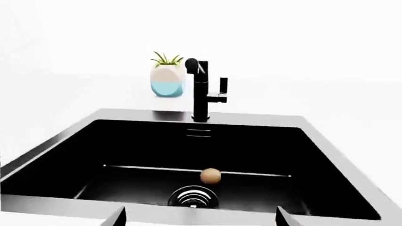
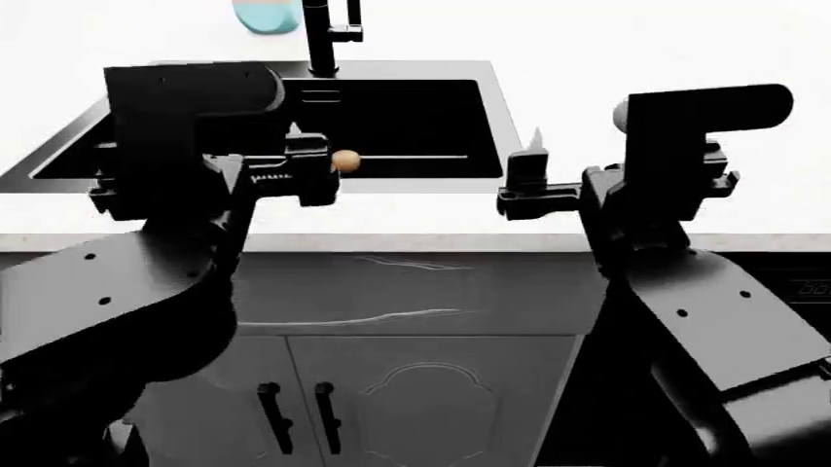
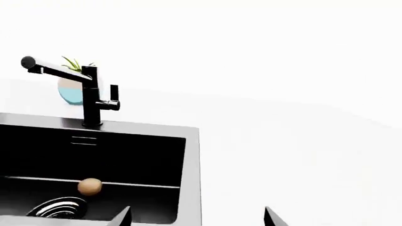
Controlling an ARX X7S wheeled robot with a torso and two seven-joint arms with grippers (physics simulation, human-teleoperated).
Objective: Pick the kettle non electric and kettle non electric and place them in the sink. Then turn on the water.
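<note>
Black and empty of kettles, the sink (image 2: 429, 117) lies in the counter straight ahead of us, its basin holding only a small tan ball (image 1: 210, 175) beside the round drain (image 1: 195, 197). We cannot find either turquoise kettle in any view, so by our reckoning nothing of the task is done: both kettles remain to be found, carried and set in the basin, and the water after that.

Our left gripper (image 2: 309, 167) hangs at the sink's near edge and our right gripper (image 2: 526, 180) over the bare counter beside it; both have their fingers spread apart and hold nothing.

Behind the basin stands the black faucet (image 1: 202, 92), its side lever (image 1: 222, 86) apparently untouched, with a potted plant (image 1: 167, 80) just beyond. The ball may get underfoot when we set a kettle down.
</note>
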